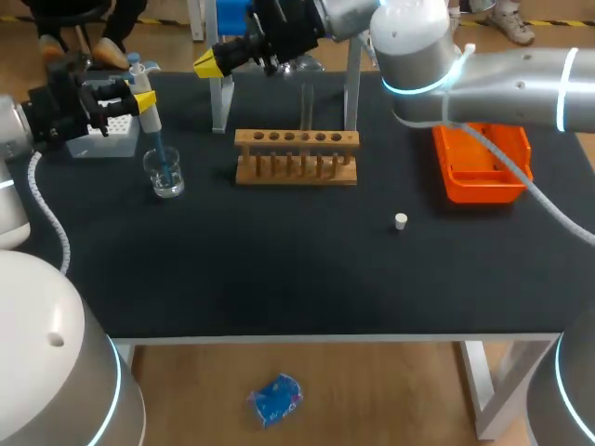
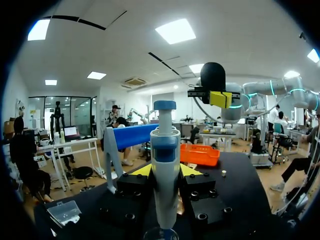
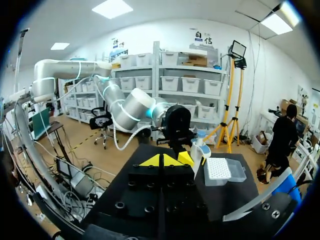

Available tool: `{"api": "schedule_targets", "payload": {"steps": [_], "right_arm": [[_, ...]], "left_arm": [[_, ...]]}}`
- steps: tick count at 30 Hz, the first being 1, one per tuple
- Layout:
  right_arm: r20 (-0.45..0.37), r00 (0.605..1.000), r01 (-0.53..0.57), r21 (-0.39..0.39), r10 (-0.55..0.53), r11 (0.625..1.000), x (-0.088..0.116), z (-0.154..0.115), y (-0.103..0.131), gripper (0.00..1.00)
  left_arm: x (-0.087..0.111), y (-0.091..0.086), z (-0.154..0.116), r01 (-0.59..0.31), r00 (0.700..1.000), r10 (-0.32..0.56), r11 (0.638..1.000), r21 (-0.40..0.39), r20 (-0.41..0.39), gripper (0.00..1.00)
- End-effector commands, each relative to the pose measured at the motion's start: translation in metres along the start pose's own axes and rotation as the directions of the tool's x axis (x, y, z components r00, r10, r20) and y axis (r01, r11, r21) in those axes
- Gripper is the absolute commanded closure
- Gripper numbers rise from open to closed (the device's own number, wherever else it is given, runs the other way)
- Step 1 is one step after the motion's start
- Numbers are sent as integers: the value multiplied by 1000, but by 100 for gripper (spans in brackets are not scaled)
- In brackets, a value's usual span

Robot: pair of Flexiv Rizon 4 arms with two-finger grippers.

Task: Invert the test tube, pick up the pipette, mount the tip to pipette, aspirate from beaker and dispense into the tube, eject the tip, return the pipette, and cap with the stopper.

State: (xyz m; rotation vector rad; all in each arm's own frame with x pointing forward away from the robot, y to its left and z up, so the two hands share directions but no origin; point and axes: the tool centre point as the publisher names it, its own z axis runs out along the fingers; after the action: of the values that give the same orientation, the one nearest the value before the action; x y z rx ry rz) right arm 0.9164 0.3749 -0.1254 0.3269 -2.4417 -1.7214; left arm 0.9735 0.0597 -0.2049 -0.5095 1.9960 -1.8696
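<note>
Left gripper (image 1: 141, 98) grasps one blue-and-white plastic pipette (image 1: 152, 123) over one clear glass beaker (image 1: 165, 175) near the desk's left edge; right gripper (image 1: 206, 63) clenched shut

The flat black table top (image 1: 279, 279) is looking plain and dark all over. The light brown wooden rack with holes (image 1: 296, 156) is showing pale wood. The bright orange plastic bin (image 1: 483, 167) is glowing orange. The small white stopper (image 1: 401, 221) is looking white. The white and blue plastic pipette (image 2: 165, 165) is showing blue bands and a blue top. The left gripper (image 1: 144, 100) and the right gripper (image 3: 161, 160) are showing yellow tips on black bodies. The clear glass beaker (image 1: 165, 174) is looking see-through.
</note>
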Motion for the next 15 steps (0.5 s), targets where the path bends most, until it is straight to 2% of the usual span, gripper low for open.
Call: {"api": "schedule_targets", "payload": {"steps": [1, 15], "right_arm": [[-54, 998, 17, -23, -18, 1000, -12, 8, 8, 100], [-54, 998, 17, -23, -18, 1000, -12, 8, 8, 100]], "left_arm": [[-1, 1, 0, -1, 1000, 1, 1000, 3, -2, 100], [-1, 1, 0, -1, 1000, 1, 1000, 3, -2, 100]]}}
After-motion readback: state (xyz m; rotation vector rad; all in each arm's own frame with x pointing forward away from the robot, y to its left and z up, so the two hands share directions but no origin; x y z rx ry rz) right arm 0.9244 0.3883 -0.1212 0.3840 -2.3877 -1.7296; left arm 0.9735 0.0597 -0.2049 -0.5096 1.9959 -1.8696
